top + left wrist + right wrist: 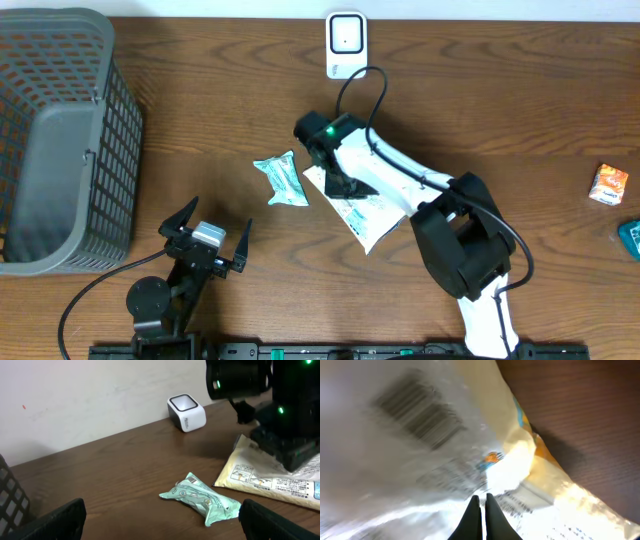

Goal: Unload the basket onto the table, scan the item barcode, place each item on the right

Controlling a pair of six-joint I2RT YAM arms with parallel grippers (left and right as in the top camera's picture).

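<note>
A white and yellow packet (378,208) lies flat on the wooden table, and its barcode (417,410) faces up in the right wrist view. My right gripper (346,188) points down onto it and is shut, its tips (481,501) empty just above the packet. The white scanner (346,42) stands at the table's far edge, apart from the packet. The left wrist view shows the scanner (186,412) and the packet (270,479) too. My left gripper (210,228) is open near the front edge and holds nothing.
A small teal packet (282,178) lies just left of the white one and shows in the left wrist view (202,497). A grey basket (60,140) fills the left side. An orange packet (608,184) and a teal item (630,238) sit at the right edge.
</note>
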